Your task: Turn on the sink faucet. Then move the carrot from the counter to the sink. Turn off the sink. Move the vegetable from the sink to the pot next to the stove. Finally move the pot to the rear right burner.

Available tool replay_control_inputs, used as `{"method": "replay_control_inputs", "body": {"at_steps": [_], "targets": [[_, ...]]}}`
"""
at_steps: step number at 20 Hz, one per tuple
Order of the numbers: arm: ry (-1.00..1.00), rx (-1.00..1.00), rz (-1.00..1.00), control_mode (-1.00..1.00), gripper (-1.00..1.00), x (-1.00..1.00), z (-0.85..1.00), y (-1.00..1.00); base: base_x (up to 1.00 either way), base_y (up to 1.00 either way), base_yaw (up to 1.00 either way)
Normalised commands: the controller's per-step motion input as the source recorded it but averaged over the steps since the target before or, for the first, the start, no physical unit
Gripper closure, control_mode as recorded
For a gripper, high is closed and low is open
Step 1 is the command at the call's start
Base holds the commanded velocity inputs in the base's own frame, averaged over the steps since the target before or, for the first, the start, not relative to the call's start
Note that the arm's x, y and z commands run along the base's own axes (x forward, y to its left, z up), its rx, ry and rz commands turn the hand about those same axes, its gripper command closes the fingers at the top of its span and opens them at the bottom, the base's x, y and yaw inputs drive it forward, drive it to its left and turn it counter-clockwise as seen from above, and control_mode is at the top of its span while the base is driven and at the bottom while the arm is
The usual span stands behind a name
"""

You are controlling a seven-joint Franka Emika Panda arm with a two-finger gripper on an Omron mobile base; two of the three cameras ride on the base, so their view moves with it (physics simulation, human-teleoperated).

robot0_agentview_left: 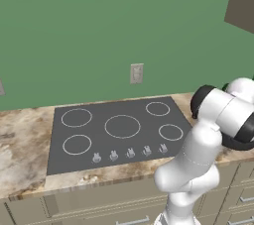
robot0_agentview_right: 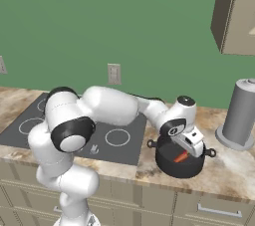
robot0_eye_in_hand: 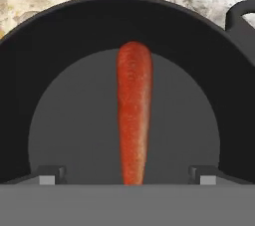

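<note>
Gripper: the gripper [robot0_agentview_right: 191,146] is seen poised over the pot in the right base view, pointed down into it. In the hand view the 2 finger tips [robot0_eye_in_hand: 48,176] are set wide apart at the bottom edge, one on each side of the carrot, with a gap between each tip and the carrot. Nothing is clamped between them.

Carrot: the carrot [robot0_eye_in_hand: 133,113] is seen lying inside the pot, on its grey floor, as a slim orange-red shape running straight up the hand view between the tips. In the right base view an orange-red sliver [robot0_agentview_right: 181,157] is seen inside the pot rim, just beneath the hand.

Pot: the pot [robot0_agentview_right: 172,166] is black, round, with 2 small side handles. It is placed on the counter [robot0_agentview_right: 226,168], just right of the stove and not on it.

Stove: the stove [robot0_agentview_left: 114,130] is marked with 5 white rings and a row of 5 silver knobs along its front edge. No ring is covered by any object.

Canister: a tall grey cylinder [robot0_agentview_right: 240,113] is stood on the counter to the right of the pot, apart from it.
</note>
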Motion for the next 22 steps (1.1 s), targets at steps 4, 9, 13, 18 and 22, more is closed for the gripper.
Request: {"method": "replay_control_inputs", "body": {"at_steps": [4,9,13,18,22], "targets": [[0.0,-0.1,0.03,-1.0,-1.0,-0.28,0.32,0.74,0.0,0.0,0.0],[0.0,-0.15,0.07,-1.0,-1.0,-0.18,0.19,0.76,0.0,0.0,0.0],[0.0,-0.15,0.08,-1.0,-1.0,-0.1,0.0,0.61,0.0,0.0,0.0],[0.0,-0.05,0.1,-1.0,-1.0,-0.01,0.0,0.26,0.0,0.0,0.0],[0.0,-0.02,0.14,-1.0,-1.0,0.0,0.0,0.03,0.0,0.0,0.0]]}}
